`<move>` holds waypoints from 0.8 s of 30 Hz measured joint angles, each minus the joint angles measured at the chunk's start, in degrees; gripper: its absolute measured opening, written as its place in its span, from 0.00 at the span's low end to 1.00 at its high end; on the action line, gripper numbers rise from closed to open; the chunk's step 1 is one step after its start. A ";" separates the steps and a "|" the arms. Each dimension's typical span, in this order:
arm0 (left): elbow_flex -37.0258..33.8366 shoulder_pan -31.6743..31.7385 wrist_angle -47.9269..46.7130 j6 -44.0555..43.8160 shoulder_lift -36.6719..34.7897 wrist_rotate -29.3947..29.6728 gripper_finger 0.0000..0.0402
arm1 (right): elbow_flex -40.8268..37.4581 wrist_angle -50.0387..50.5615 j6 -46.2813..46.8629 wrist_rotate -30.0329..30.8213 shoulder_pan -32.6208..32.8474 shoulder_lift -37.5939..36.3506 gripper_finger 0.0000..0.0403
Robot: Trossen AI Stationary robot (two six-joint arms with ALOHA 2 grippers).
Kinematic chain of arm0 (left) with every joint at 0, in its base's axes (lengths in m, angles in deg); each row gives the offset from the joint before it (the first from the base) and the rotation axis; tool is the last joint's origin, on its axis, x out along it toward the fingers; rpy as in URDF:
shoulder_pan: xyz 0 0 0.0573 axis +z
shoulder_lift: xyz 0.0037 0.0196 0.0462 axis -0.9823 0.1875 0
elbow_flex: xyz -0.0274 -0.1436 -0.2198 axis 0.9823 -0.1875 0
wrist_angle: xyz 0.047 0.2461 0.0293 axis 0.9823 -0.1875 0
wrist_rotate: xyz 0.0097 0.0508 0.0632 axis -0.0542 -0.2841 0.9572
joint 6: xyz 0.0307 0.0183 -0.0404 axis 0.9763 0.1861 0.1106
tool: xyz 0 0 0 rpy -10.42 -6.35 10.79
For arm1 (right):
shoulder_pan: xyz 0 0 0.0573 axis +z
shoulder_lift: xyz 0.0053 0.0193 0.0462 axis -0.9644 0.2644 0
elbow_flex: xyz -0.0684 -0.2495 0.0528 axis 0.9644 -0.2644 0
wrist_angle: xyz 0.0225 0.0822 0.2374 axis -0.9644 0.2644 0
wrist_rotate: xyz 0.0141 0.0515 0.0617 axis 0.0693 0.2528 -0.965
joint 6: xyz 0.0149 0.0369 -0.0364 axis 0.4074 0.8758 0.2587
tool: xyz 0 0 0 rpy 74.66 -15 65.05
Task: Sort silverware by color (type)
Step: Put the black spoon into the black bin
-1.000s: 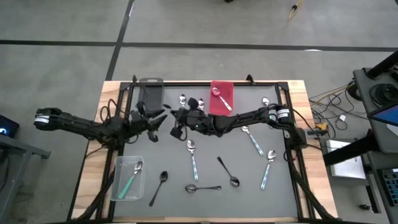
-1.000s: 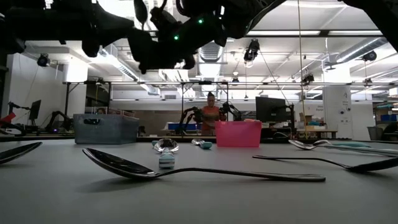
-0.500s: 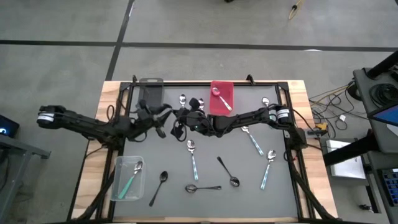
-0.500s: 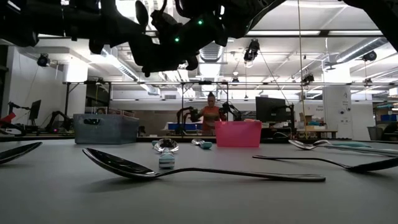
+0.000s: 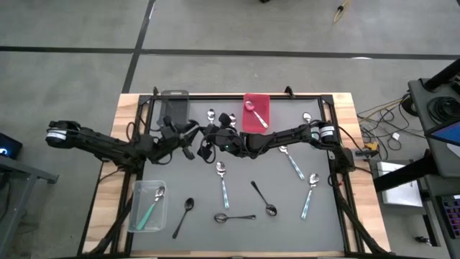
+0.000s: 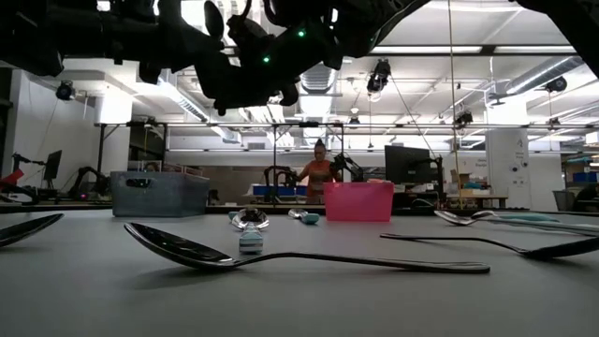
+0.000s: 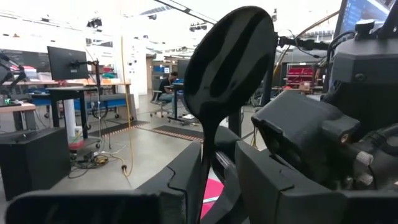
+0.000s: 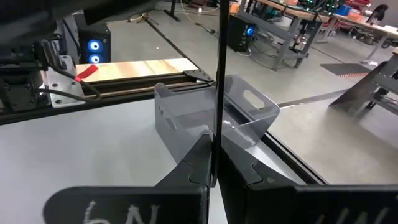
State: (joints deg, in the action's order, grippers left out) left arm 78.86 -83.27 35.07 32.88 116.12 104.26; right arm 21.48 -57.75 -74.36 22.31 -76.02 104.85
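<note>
A black spoon stands upright above the table, bowl up, between my two grippers at the table's far middle. My left gripper comes from the left and is closing on the spoon's handle. My right gripper comes from the right and is shut on the same handle. In the low view the bowl shows high above the table. Several other spoons lie flat on the grey mat: teal-handled ones and black ones. My left gripper is closing on the black spoon's handle between its two fingers, below the bowl. The fingers come about level from the table's left and lie across the handle. The spoon stands upright, clear of the table. My right gripper pinches the thin handle between its two fingers, coming about level from the table's right, across the handle. The handle rises straight up from the fingers. My left gripper sits higher on the handle than my right.
A grey bin stands at the far left. A red bin at the far middle holds a spoon. A clear bin at the near left holds a teal-handled spoon. A person moves in the room behind the table.
My left gripper has gone toward the table's right and a little toward the far edge, up to my right gripper and the upright black spoon. The right gripper and the spoon have kept still.
</note>
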 joint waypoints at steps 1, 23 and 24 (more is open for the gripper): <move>0.00 0.11 0.01 -0.04 0.10 0.01 0.18 | 0.00 0.00 0.03 0.00 0.00 -0.01 0.02; 1.84 0.50 -1.58 -4.01 0.06 2.03 0.00 | -0.02 0.60 -0.13 -0.51 0.09 0.00 0.15; 1.84 0.52 -1.73 -4.37 -0.05 2.05 0.00 | -0.02 0.82 0.19 -0.49 0.07 0.00 0.17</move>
State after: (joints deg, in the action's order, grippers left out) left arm 80.70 -82.76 33.34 28.51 116.07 106.31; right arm 21.46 -56.93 -74.17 21.82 -75.94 104.85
